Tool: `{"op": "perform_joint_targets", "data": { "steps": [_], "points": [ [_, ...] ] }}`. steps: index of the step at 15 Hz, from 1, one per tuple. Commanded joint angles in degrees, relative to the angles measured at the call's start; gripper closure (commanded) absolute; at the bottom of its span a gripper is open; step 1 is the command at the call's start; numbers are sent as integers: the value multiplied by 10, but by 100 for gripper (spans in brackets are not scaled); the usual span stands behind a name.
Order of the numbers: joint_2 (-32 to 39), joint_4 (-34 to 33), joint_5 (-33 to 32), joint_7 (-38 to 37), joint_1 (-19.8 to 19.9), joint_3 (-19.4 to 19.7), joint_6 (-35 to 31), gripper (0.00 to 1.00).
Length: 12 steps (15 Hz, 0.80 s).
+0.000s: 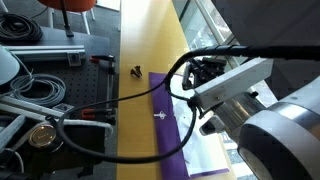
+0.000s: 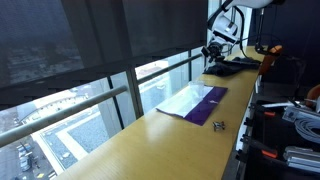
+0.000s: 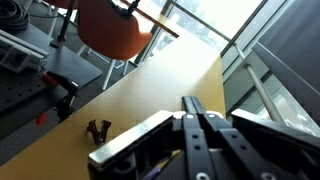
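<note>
the gripper (image 3: 195, 112) hangs well above the table (image 3: 150, 85), tipped so that it looks along the length of the table. in the wrist view its two fingers meet at the middle with no gap and nothing between them, so it reads as closed and empty.

the nearest loose thing is a small dark clip (image 3: 97, 130). in the wrist view it lies ahead of the fingertips and off to the left, well apart from them, near the table's room-side edge. in an exterior view the same clip (image 1: 136, 71) sits on bare wood just past the far end of the purple cloth (image 1: 165, 140), while the gripper (image 1: 205, 72) is over the window-side part of the table. the line from gripper to clip therefore runs slantwise across the table, away from the window edge and down. from the other end of the table the clip (image 2: 218, 125) lies just off the near end of the cloth (image 2: 205, 100), with the gripper (image 2: 213, 48) far back and high.

the clip is too small to give a sure long axis. in the wrist view two short prongs seem to splay upward from a narrow base, but their direction across the table cannot be told. a second tiny thing (image 1: 160, 117) rests on the cloth, closer under the arm; what it is cannot be told.
</note>
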State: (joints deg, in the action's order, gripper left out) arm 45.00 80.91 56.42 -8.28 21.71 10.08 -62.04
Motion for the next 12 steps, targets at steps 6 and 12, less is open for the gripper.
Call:
{"op": "perform_joint_targets", "data": {
  "steps": [6, 12],
  "points": [
    [-4, -2, 10, -16, -2, 0, 20, 100],
    [-21, 11, 6, -8, -3, 3, 21, 100]
  ]
}}
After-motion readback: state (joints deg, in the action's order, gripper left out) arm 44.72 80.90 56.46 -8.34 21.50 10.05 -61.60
